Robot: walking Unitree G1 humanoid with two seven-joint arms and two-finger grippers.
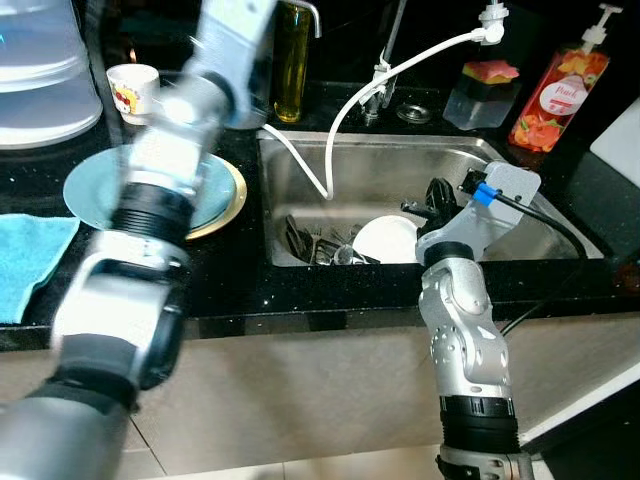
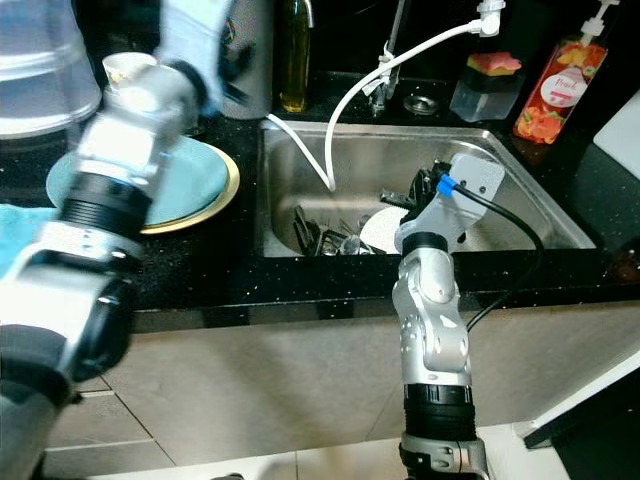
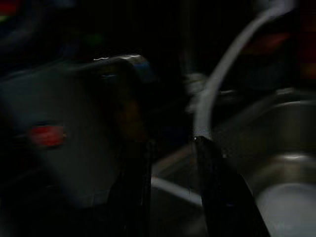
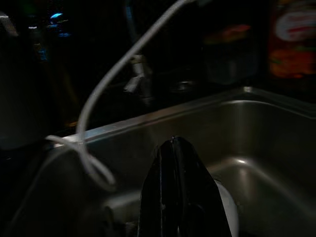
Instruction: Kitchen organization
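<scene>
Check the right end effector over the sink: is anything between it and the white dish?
Nothing visible blocks it. The right end effector hangs well above the white dish in the sink. The white hose droops into the basin off to its left, and the cutlery lies beside the dish.

One sink [image 1: 300, 160] is set in one black bench [image 1: 230, 290]. One white hose [image 1: 350, 105] hangs into it. In the sink lie one white plate [image 1: 388, 240] and a heap of cutlery [image 1: 315, 245], too tangled to count. On the bench: one teal plate [image 2: 195, 175] on one gold-rimmed plate [image 2: 228, 190], one cup [image 1: 133, 90], one oil bottle [image 1: 292, 62], one soap bottle [image 1: 560, 92], one sponge holder [image 1: 482, 92], one blue cloth [image 1: 25, 255]. Two arms.
</scene>
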